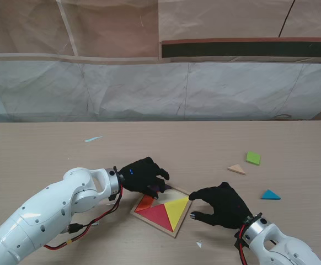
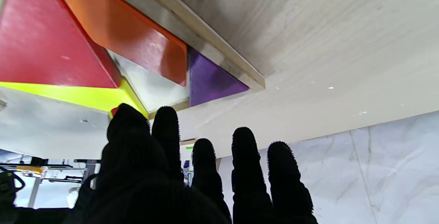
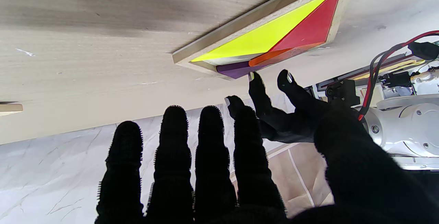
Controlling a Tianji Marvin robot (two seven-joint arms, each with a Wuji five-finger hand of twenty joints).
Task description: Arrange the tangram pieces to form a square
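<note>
- Currently the square wooden tray (image 1: 178,231) sits near me at table centre, turned like a diamond; seated in it are the large red triangle (image 1: 159,215), the large yellow triangle (image 1: 176,208), an orange piece (image 1: 144,203) and a small purple triangle (image 2: 210,80).
- Purple triangle lies at the tray's far-left corner, its tip seeming to ride over the rim in the left wrist view; I judge it not fully seated. A bare patch of tray floor shows between orange, purple and yellow.
- Left hand (image 1: 144,175), black-gloved, hovers over that corner with fingers loosely spread, gripping nothing; whether a fingertip touches the purple piece I cannot tell.
- Right hand (image 1: 222,204) hovers just beside the tray's right corner, fingers apart and empty; contact with the rim not discernible.
- Still loose, well apart to the right: green square (image 1: 253,158), tan triangle (image 1: 236,169), blue triangle (image 1: 270,195).
- Step in hand, as I read it: seating the purple triangle.
- To do it well:
  - press down flat with one fingertip on the piece's middle, not its tip, so it does not tilt up;
  - slide it toward the orange edge until flush;
  - use the right hand to brace the tray's right corner so the frame does not skate;
  - keep the other left fingers lifted clear of red and yellow.
- Risk: a sideways shove may lift the orange piece out.
</note>
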